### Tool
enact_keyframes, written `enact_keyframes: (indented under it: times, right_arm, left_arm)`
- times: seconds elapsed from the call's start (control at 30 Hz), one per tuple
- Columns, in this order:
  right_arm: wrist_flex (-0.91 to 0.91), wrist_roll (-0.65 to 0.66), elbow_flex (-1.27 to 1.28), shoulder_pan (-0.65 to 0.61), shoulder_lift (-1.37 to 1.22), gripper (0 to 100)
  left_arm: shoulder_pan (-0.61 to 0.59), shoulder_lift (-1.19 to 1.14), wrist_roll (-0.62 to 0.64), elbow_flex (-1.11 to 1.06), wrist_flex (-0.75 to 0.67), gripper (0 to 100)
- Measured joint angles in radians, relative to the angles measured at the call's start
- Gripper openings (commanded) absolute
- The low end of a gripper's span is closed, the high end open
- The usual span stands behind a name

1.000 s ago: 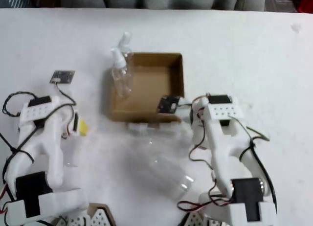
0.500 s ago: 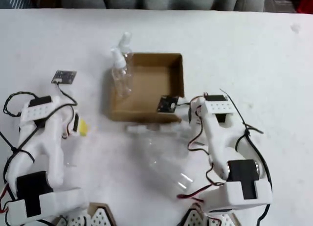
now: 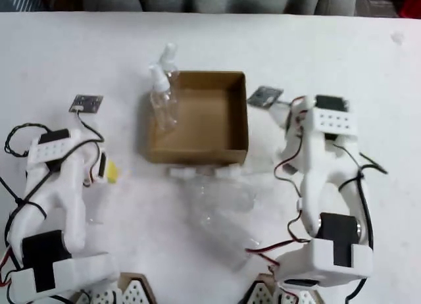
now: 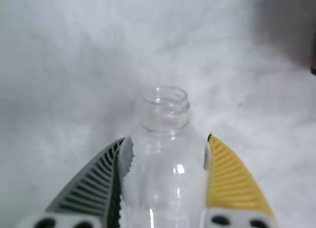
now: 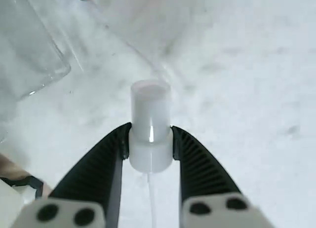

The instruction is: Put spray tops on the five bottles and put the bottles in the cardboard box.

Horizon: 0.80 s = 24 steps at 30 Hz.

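An uncapped clear bottle [image 4: 165, 112] lies roughly flat in the left gripper [image 4: 165, 149], pinched at the shoulder between a grey finger [image 4: 98, 183] and a yellow finger [image 4: 232, 183], its open neck poking out beyond the tips. This arm is at the left of the white table [image 3: 329, 47], well apart from the cardboard box [image 3: 204, 143]. The right gripper [image 5: 150, 135] is clamped on a white spray top [image 5: 150, 109], and the thin dip tube [image 5: 150, 198] runs back between the black fingers; this arm is just right of the box. The open box is mid-table. Two bottles with spray tops [image 3: 162, 87] stand at its far left corner against the left wall, and I cannot tell whether they are inside or just outside. Just near of the box's near wall lie two loose spray tops [image 3: 184, 173], and nearer still some clear uncapped bottles [image 3: 223, 208] lie on their sides between the two arms.
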State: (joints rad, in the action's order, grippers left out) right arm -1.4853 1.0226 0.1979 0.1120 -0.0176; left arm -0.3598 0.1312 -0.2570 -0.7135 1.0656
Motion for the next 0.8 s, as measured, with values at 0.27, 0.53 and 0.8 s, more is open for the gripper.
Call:
enact_keyframes:
  times: [0.27, 0.53, 0.8]
  right_arm:
    - [-0.115, -0.169, -0.026, 0.066, 0.031, 1.6]
    - [-0.117, -0.206, 0.175, 0.063, 0.235, 1.6]
    - [-0.121, -0.296, 0.288, 0.063, 0.448, 1.6]
  left_arm:
    - [0.000, 0.000, -0.002, 0.000, -0.015, 2]
    - [0.000, 0.000, -0.002, 0.000, -0.023, 2]
    - [0.000, 0.000, 0.049, 0.000, -0.023, 2]
